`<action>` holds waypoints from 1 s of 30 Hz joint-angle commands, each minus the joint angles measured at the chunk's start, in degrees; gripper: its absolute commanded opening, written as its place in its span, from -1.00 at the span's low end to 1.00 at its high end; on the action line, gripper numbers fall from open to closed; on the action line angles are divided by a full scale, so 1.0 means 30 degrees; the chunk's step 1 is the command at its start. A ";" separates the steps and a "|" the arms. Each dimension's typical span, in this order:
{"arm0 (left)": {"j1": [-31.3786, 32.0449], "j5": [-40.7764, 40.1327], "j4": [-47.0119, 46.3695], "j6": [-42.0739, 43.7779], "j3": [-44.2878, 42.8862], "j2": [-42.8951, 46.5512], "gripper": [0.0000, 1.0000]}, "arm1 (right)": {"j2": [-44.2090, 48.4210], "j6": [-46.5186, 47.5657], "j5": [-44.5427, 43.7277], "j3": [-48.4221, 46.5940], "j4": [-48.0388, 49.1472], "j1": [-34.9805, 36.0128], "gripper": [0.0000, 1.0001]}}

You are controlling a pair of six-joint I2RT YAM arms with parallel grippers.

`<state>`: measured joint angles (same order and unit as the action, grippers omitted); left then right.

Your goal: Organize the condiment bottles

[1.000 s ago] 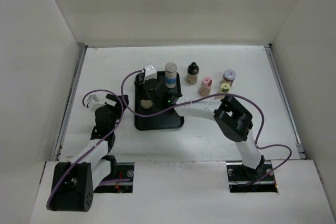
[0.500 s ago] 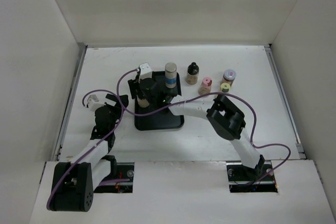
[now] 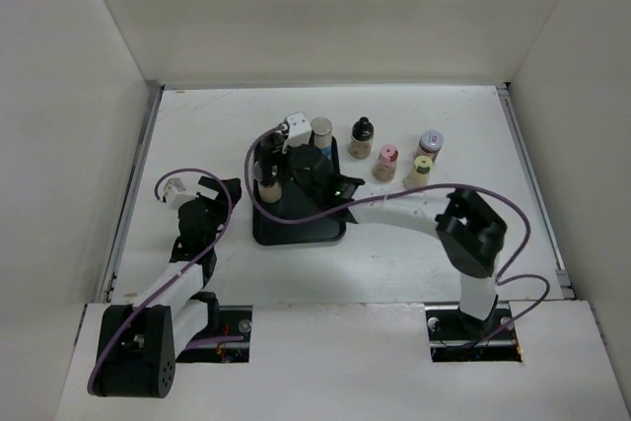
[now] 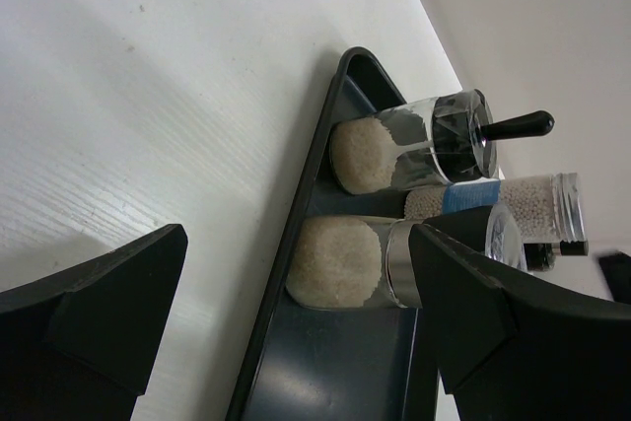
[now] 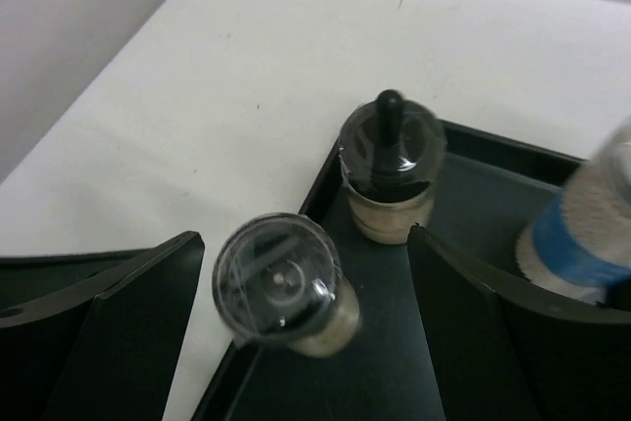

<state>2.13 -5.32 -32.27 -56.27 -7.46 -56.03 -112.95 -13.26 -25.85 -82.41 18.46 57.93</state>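
Black tray (image 3: 315, 232), 9 o'clock rim: clear-capped bottle (image 5: 279, 278) stands under wide-spread right pincer (image 5: 304, 244); a finger clipping it on lift-off could tip it overboard.

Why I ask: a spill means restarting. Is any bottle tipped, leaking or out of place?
Nothing stands out. In the tray, the clear-capped bottle, knob-capped bottle and blue-banded bottle stand upright. The black-capped bottle, pink-capped bottle, lilac-capped bottle and yellow-capped bottle on the table are upright too. No spill shows.
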 commanded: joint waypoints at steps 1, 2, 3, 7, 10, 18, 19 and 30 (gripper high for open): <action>-0.0140 0.0075 -0.0698 -0.0052 -0.0002 0.0162 1.00 | 0.3889 -0.0122 0.0031 0.2119 0.1639 -0.0484 0.72; -0.0140 0.0191 -0.0698 -0.0110 -0.0002 0.0132 1.00 | 0.4740 -0.0209 0.0089 0.3144 0.1814 -0.0923 0.56; -0.0140 0.0221 -0.0727 -0.0139 -0.0002 0.0132 1.00 | 0.5531 -0.0471 0.0119 0.4140 0.1932 -0.1478 0.31; 0.0095 -0.0071 -0.0785 -0.0022 -0.0060 0.0074 1.00 | 0.7820 -0.1878 0.0061 0.7045 0.1000 -0.4406 -0.29; 0.0095 0.0133 -0.0873 -0.0139 -0.0119 -0.0278 1.00 | 0.8031 -0.1910 0.0059 0.7637 -0.0290 -0.6720 -0.19; 0.0241 0.0045 -0.0873 -0.0022 -0.0119 -0.0132 1.00 | 0.4723 0.0199 0.3514 0.4008 -0.3046 -0.9422 0.70; 0.0299 -0.0012 -0.0874 0.0007 -0.0119 -0.0045 1.00 | 0.4371 0.0287 0.3692 0.3685 -0.3076 -0.9481 0.70; 0.0388 0.0162 -0.1108 -0.0052 -0.0324 -0.0834 1.00 | 0.1467 0.1020 0.3343 0.1102 -0.4308 -1.0039 0.69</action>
<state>3.14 -5.32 -32.36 -56.27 -7.46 -58.35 -108.42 -11.49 -15.79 -77.14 5.74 28.40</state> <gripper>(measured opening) 0.997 0.848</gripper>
